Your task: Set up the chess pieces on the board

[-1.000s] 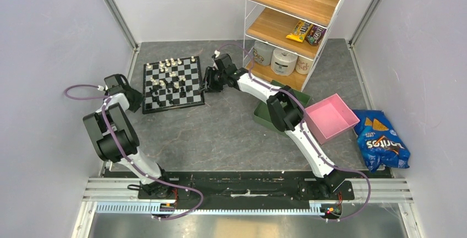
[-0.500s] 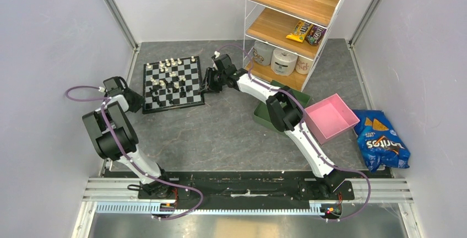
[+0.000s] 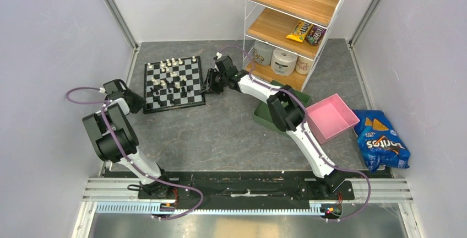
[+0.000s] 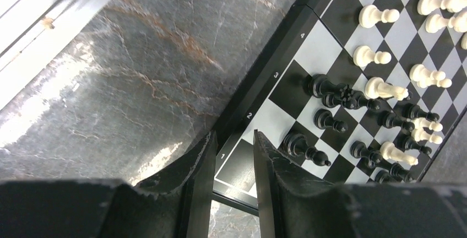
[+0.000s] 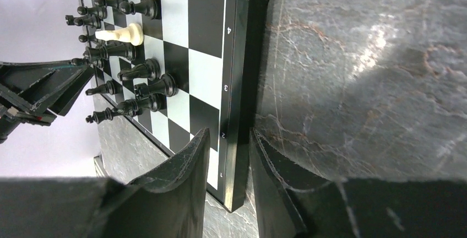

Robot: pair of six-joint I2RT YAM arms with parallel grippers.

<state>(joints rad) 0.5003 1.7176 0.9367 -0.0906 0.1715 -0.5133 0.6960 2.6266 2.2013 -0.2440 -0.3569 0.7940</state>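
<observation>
The board (image 3: 193, 86) lies at the back left of the table. Cream and black chess pieces (image 3: 170, 81) stand scattered over its left and middle squares. My left gripper (image 3: 137, 104) is at the board's near left corner. In the left wrist view its jaws (image 4: 234, 135) straddle the border by square 1, closed on the board (image 4: 242, 163), with black pieces (image 4: 325, 119) just beyond. My right gripper (image 3: 208, 86) is at the board's right edge. In the right wrist view it (image 5: 229, 131) pinches that thick edge (image 5: 237, 111) near the 2 mark. Pieces (image 5: 132, 72) stand further in.
A wire shelf (image 3: 292, 23) with snacks and canisters stands at the back right. Beside the right arm lie a green tray (image 3: 263, 118) and a pink tray (image 3: 330, 118). A blue chips bag (image 3: 383, 144) is at the far right. The left wall is close to the left arm.
Both grippers' jaws have narrowed onto the board's edges. The board has shifted slightly to the right, and the left gripper has drawn a little nearer to its corner.
</observation>
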